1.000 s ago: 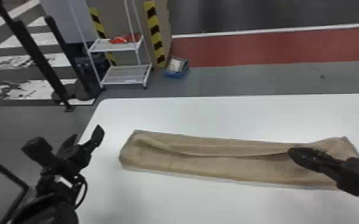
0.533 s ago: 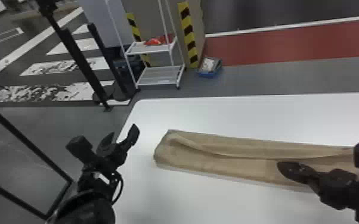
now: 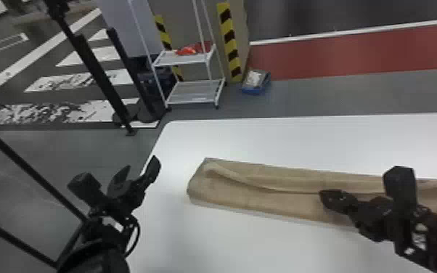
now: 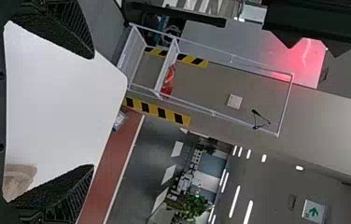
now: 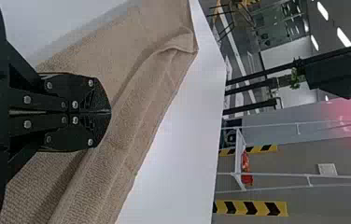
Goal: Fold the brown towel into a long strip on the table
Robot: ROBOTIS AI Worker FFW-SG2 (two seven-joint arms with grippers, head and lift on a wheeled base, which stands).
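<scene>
1. The white table [image 3: 301, 141] shows brightly in the head view, easing to a soft grey shade toward its near side.
2. A faint, soft-edged shadow follows the near edge of the towel [image 3: 250, 196].
3. Far-off ceiling lights [image 4: 234, 201] burn white in both wrist views.
4. A strong red glow [image 4: 304, 56] spreads over a pale panel [image 4: 248, 44], brightest at its pinkish middle.

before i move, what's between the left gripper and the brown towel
Only bare white table lies between the left gripper and the brown towel's left end, as the head view shows.
</scene>
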